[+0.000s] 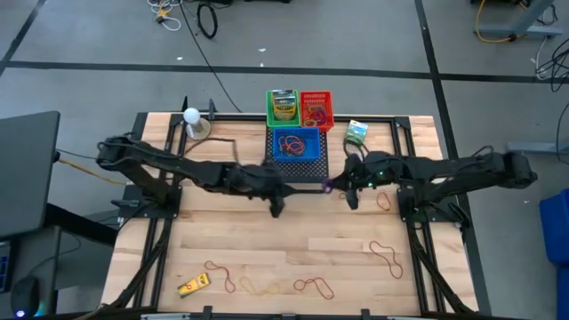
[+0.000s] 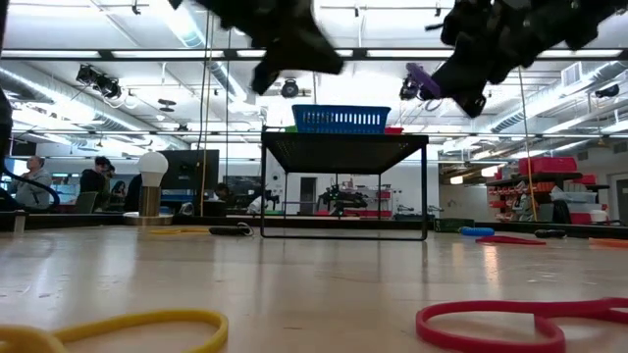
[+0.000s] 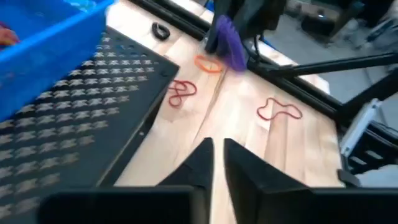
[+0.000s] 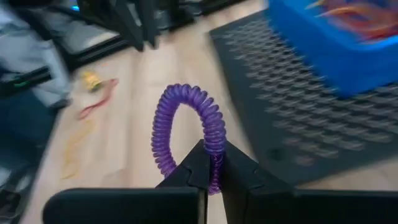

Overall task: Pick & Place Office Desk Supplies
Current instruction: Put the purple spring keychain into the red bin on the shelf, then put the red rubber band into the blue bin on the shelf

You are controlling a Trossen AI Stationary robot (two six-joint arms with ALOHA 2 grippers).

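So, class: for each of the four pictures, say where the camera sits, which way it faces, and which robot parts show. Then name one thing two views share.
High view: overhead, looking straight down at the table; both arms show.
Low view: at tabletop height, looking level toward the black mesh stand; both arms hang from above.
Left wrist view: on the left arm, past the left gripper, nearly shut and empty.
Right wrist view: on the right arm, past the right gripper, shut on the purple coil ring.
Shared: the ring appears in both wrist views.
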